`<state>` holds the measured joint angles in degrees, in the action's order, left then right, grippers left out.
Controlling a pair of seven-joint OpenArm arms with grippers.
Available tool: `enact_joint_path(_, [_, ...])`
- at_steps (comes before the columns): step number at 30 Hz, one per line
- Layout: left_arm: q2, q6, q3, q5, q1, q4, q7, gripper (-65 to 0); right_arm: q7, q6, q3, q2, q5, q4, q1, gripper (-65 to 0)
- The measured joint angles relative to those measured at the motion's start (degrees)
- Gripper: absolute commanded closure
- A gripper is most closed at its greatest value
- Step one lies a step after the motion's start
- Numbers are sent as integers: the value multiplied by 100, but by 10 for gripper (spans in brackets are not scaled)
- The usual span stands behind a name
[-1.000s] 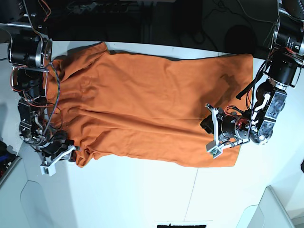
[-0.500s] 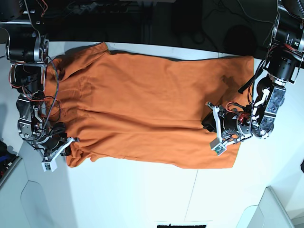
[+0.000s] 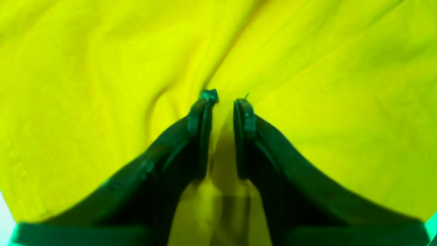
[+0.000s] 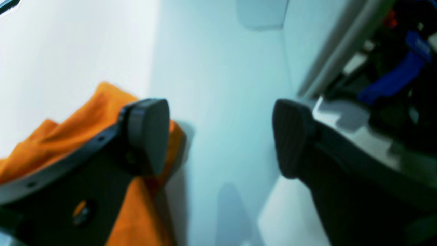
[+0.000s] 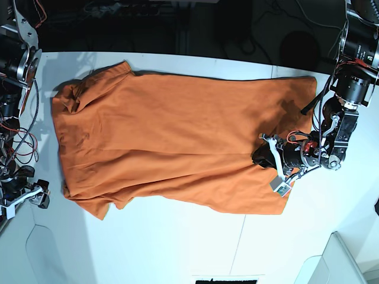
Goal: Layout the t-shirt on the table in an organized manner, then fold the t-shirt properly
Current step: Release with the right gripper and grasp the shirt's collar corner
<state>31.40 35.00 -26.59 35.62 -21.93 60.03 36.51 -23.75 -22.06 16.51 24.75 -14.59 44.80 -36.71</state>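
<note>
The orange t-shirt [image 5: 177, 136] lies spread across the white table [image 5: 177, 242], collar end at the left and hem at the right. My left gripper [image 5: 266, 160] rests on the shirt near its hem. In the left wrist view the cloth [image 3: 102, 68] looks yellow, and the left gripper [image 3: 225, 100] has its jaws nearly together with a ridge of cloth pinched between them. My right gripper [image 5: 26, 200] stands off the shirt at the table's left edge. In the right wrist view the right gripper [image 4: 222, 136] is wide open over bare table [image 4: 218, 68], with a shirt corner [image 4: 68, 126] beside one finger.
A thin dark seam [image 5: 241, 236] crosses the table near the front. A white raised panel [image 5: 337, 260] sits at the front right corner. Dark cables and gear [image 5: 177, 23] lie beyond the far edge. Wires and a blue part [image 4: 392, 78] hang past the table's left edge.
The right gripper drew the collar end of the shirt leftward, then let it go, opened and backed off to the table's left edge. The left gripper stayed almost in place.
</note>
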Motion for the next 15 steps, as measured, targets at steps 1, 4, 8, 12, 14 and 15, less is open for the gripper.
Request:
enact_joint_path(1, [0, 2, -2, 0, -2, 0, 0, -165, -271, -2, 66, 0, -105, 0, 2, -454])
enact_joint_path(4, [-2, 2, -2, 0, 0, 0, -9, -165, -1126, -116, 374, 4, -616, 0, 17, -453])
enact_joint_path(8, [-11, 2, -2, -9, 0, -7, -37, -165, -2109, -734, 852, 4, -1928, 332, 380, -453])
enact_joint_path(12, [-13, 2, -2, -94, -13, -9, -44, -166, -3158, -977, 1244, -22, -2833, 1231, 1161, -453])
enact_joint_path(14, [-11, -4, -2, -146, -26, -13, -42, -166, -3348, -994, 1329, -4, -2841, 1810, 1615, -453])
enact_joint_path(15, [-9, -4, 0, -164, -28, -15, -42, -166, -3425, -988, 1370, -2, -2992, 2122, 1875, -453])
